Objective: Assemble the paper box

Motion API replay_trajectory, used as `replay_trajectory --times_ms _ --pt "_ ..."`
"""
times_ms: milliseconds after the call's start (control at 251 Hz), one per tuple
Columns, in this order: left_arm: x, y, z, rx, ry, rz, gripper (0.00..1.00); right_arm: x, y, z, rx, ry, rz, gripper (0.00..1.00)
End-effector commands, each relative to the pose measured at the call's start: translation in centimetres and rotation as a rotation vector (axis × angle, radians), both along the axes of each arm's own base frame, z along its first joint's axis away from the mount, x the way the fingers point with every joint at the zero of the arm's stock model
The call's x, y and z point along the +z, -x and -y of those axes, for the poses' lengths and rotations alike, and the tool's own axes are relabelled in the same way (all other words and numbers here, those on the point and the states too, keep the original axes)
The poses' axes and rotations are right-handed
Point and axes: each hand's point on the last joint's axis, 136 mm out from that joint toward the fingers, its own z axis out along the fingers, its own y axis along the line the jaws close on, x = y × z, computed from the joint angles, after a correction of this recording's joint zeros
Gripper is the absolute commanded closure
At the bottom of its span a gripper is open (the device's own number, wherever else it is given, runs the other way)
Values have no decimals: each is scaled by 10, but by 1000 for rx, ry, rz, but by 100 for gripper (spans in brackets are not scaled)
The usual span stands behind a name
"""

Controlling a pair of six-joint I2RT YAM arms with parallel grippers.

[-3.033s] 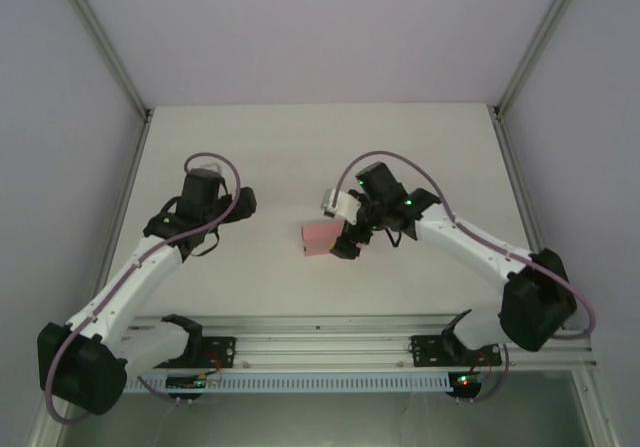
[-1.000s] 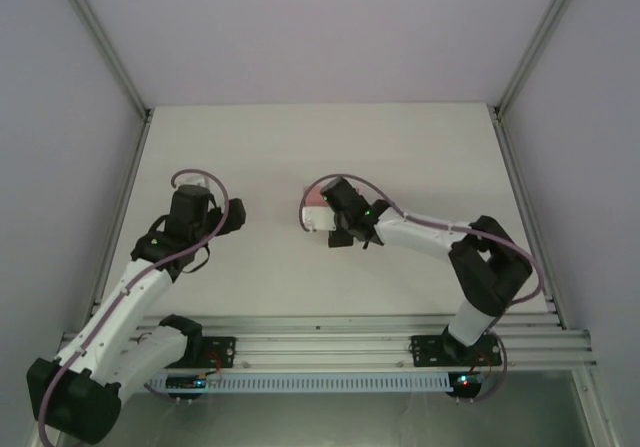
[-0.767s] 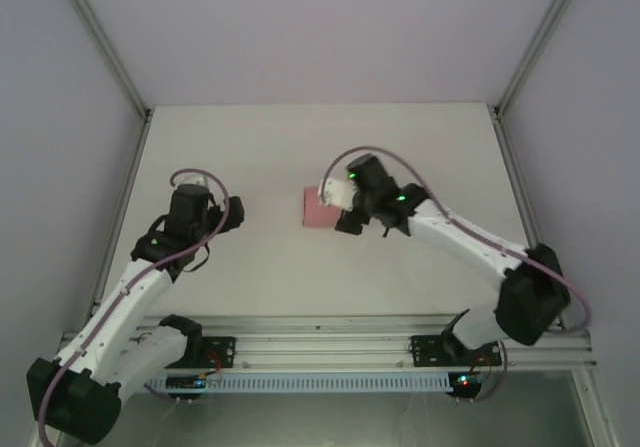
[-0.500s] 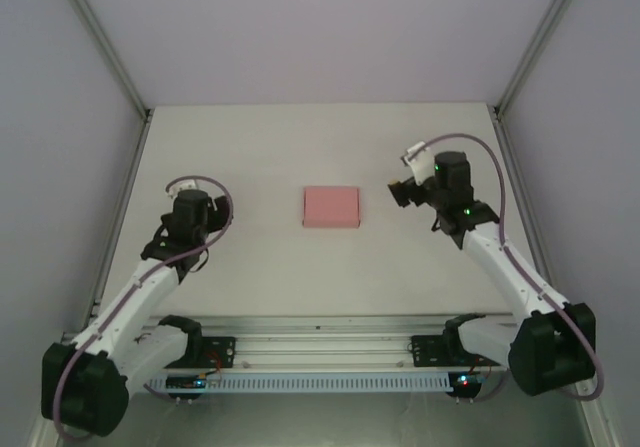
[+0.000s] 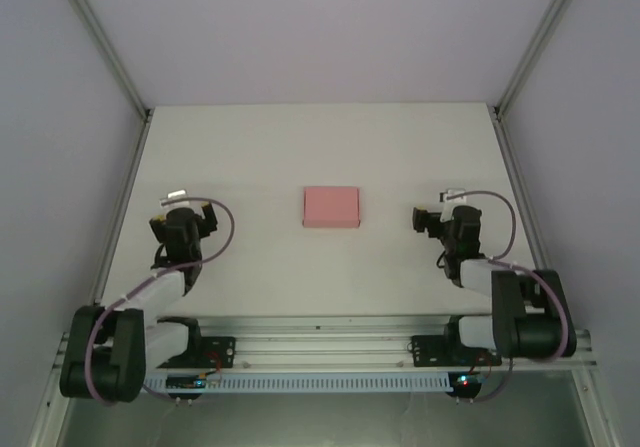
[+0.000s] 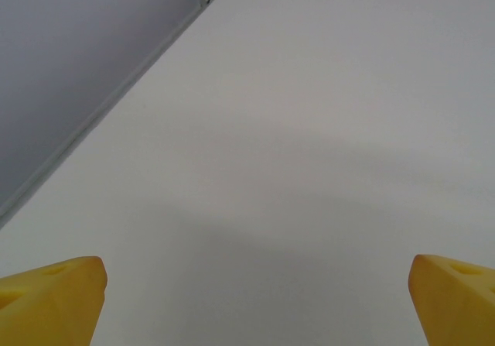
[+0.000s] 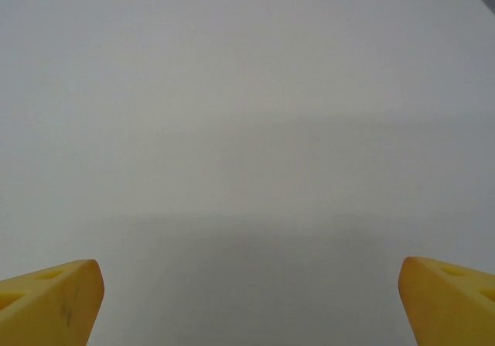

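The paper box (image 5: 331, 207) is a small flat pink rectangle lying alone in the middle of the white table, seen from the top view. My left gripper (image 5: 185, 217) is pulled back near the table's left side, well away from the box. My right gripper (image 5: 432, 217) is pulled back on the right, also apart from it. In the left wrist view the yellow fingertips (image 6: 50, 299) stand wide apart over bare table. The right wrist view shows its yellow fingertips (image 7: 48, 303) equally wide, with nothing between them.
The white table (image 5: 320, 147) is enclosed by grey walls with metal corner posts (image 5: 100, 42). An aluminium rail (image 5: 320, 342) carrying both arm bases runs along the near edge. The left wall's foot (image 6: 100, 114) appears in the left wrist view.
The right gripper let go of the pink box and drew back to the right. The left arm also folded back toward its base. The box now lies flat and still.
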Motion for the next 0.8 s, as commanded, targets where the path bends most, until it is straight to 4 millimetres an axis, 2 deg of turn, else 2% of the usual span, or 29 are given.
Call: replay_trajectory --times_ms 0,72,136,208,259,315,794 --pt "20 -16 6 -53 -16 107 0 26 -22 11 -64 -20 163 0" --pt "19 -23 14 -104 -20 100 0 11 -27 10 -52 -29 144 0" --pt "21 -28 16 -117 -30 124 0 14 -33 9 -45 -35 145 1" --pt "25 -32 13 -111 -36 158 0 5 -36 15 -65 -24 60 0" --pt "25 -35 13 -114 -43 166 0 10 -41 19 -97 -14 93 0" --pt "25 -37 13 -119 -48 160 0 5 -40 11 -61 -36 52 0" --pt "25 -38 21 -193 -66 183 0 6 -41 14 -77 -19 64 0"
